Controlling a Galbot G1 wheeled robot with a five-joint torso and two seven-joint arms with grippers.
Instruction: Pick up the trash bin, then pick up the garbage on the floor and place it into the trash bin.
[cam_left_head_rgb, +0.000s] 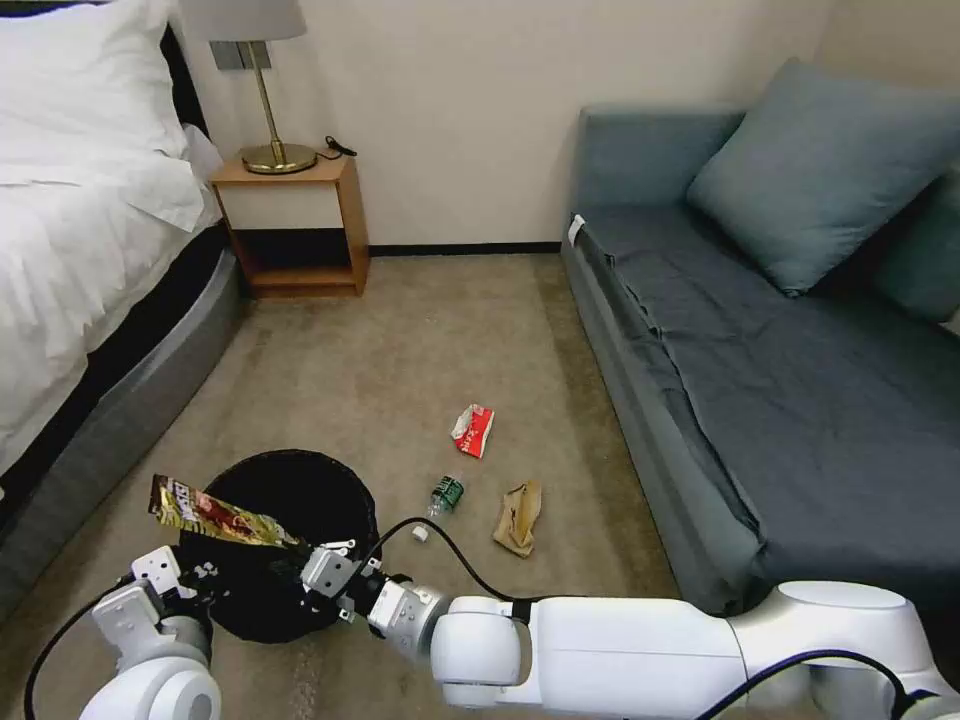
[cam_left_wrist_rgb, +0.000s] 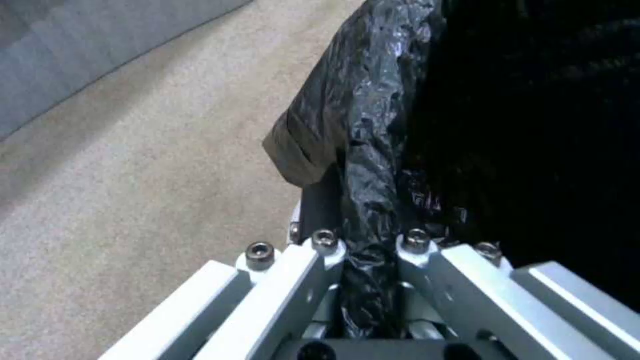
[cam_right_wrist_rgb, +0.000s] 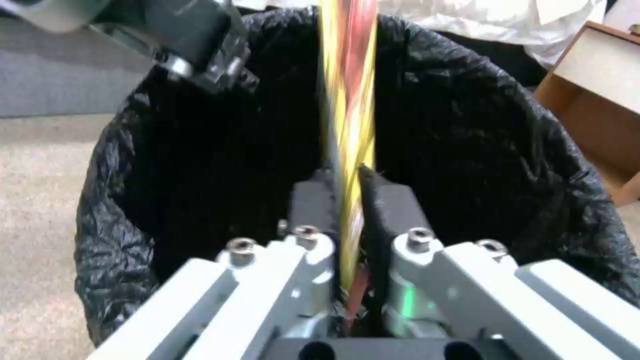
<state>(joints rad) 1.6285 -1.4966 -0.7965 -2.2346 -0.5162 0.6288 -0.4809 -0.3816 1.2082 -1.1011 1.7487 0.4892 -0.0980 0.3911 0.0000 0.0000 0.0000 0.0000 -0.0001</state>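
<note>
the left gripper (cam_left_wrist_rgb: 370, 260) is clenched on the bin's (cam_left_head_rgb: 285, 500) bag-lined rim, holding the bin near the robot, at its left. the right gripper (cam_left_head_rgb: 318, 560) pinches one end of the wrapper (cam_left_head_rgb: 215, 515), which stretches across the bin's mouth. the step in hand looks like dropping the first piece in. the next move calls for letting go with the wrapper's bulk inside the rim. packet (cam_left_head_rgb: 473, 429), bottle (cam_left_head_rgb: 446, 494) and paper bag (cam_left_head_rgb: 519, 516) lie on the carpet (cam_left_head_rgb: 420, 340) beside the sofa (cam_left_head_rgb: 760, 400).

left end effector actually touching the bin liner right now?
Touching. The left wrist view shows the left end effector shut on the trash bin, with the bunched black liner rim pinched between its fingers.
</note>
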